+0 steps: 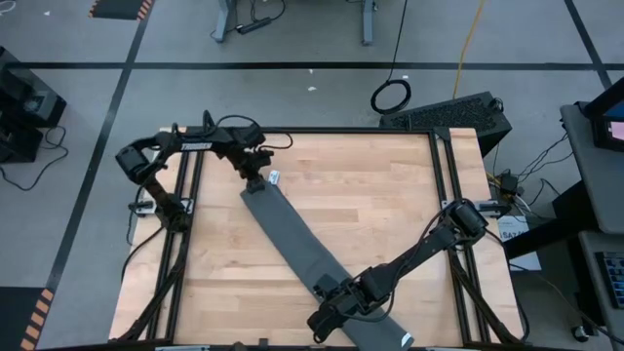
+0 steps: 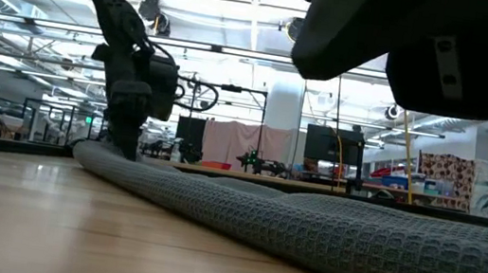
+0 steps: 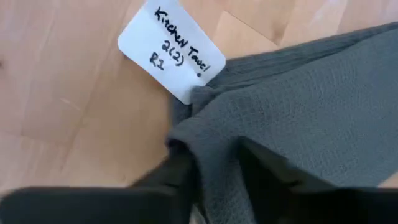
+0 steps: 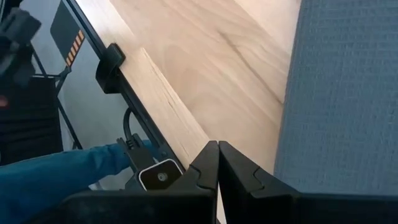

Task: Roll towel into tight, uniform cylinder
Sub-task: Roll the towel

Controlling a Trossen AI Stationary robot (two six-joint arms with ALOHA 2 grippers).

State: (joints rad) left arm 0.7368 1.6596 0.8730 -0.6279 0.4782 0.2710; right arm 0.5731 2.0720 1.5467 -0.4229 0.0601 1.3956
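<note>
- Dark grey waffle cloth: the towel (image 1: 292, 242) lies flat and unrolled in a long diagonal strip across the wooden table (image 1: 370, 195), running from the far left down to the near edge right of centre.
- The left gripper (image 1: 255, 180) is down at the towel's far end, beside the white tag (image 3: 171, 50), and the left wrist view shows a lifted corner of cloth bunched between its dark fingers (image 3: 180, 180); it looks pinched there, though how firm the grip is cannot be told.
- The right gripper (image 4: 217, 155) has its fingers pressed together with nothing in them, out over the bare wood just beside the towel's long edge near the near end.
- Judged from this layout, no turn of the roll exists yet; the first fold is what matters.
- Risk one: only a corner is caught, so the start could go skewed and the cylinder would come out cone-shaped.
- Risk two: a thin pinch on soft cloth may slip free under tension.
- Risk three: with the near end unpinned, the whole strip could slide instead of rolling, leaving it loose.
</note>
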